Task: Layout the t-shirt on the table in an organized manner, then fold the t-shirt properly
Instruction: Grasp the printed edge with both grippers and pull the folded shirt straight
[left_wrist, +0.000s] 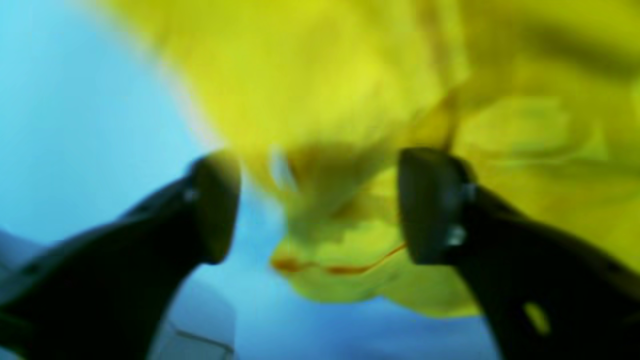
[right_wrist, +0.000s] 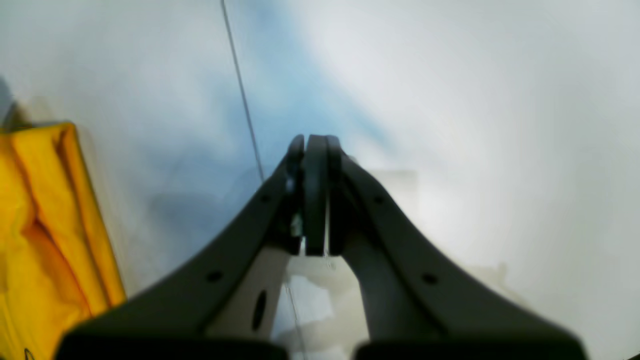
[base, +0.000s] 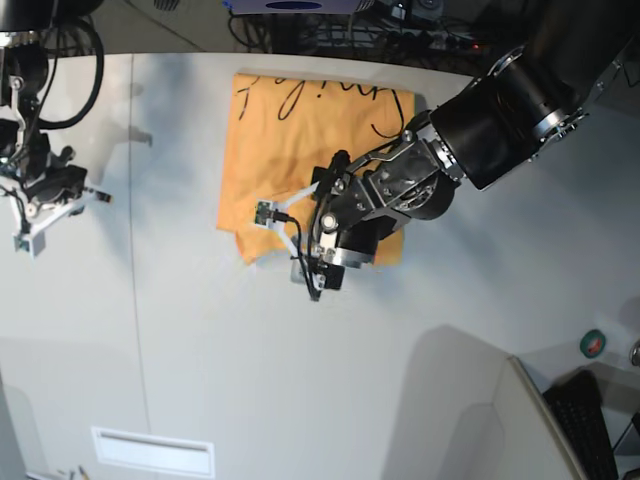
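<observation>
The t-shirt (base: 300, 130) lies on the table (base: 300, 380) as a light-orange, roughly rectangular shape with dark line markings along its far edge. My left gripper (base: 312, 275) hovers over its near edge. In the left wrist view this gripper (left_wrist: 320, 205) is open, and a blurred bunch of the t-shirt (left_wrist: 350, 90) sits between and beyond the fingers, touching neither. My right gripper (right_wrist: 315, 145) is shut on nothing, above bare table (right_wrist: 450, 100). A hemmed edge of the t-shirt (right_wrist: 45, 210) lies to its left. In the base view the right gripper (base: 35, 222) stays far left, apart from the cloth.
A thin dark seam (base: 135, 300) runs down the tabletop near the right arm. A white slot-like plate (base: 152, 452) lies at the front. A keyboard (base: 600, 420) and a small green roll (base: 594, 343) sit at the lower right. Cables (base: 380, 25) crowd the far edge.
</observation>
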